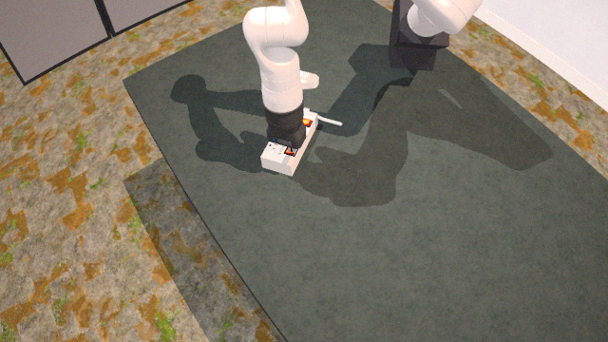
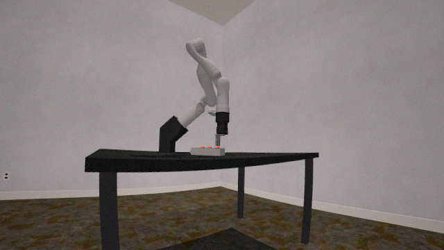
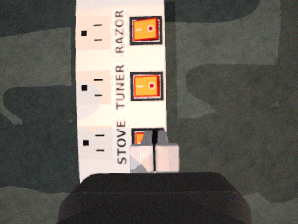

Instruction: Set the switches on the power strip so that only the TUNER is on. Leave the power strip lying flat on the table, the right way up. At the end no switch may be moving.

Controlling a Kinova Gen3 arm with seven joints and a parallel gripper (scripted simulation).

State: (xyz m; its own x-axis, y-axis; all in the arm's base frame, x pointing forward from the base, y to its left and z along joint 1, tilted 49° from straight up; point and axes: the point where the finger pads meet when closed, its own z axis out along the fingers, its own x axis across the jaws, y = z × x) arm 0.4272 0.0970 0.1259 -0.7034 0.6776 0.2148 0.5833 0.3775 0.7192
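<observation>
The white power strip (image 1: pixel 276 164) (image 2: pixel 208 152) (image 3: pixel 95 60) lies flat on the table, its sockets and switches facing up. In the wrist view the orange RAZOR switch (image 3: pixel 145 31) is at the top and the orange TUNER switch (image 3: pixel 145 86) is in the middle; both are uncovered, with the round mark on the right. The STOVE switch (image 3: pixel 138 137) is at the bottom, mostly hidden by the fingers. My gripper (image 1: pixel 292 150) (image 2: pixel 217 145) (image 3: pixel 155 144) is shut and empty, pointing down with its tips at the STOVE switch. Whether they touch it, and its tilt, I cannot tell.
A white cord (image 1: pixel 330 121) leaves the strip's far end in the top view. The dark table (image 1: pixel 404 256) (image 2: pixel 139 164) extends around the strip. The arm's dark base (image 1: pixel 413 52) (image 2: pixel 169 135) stands at the table's far side.
</observation>
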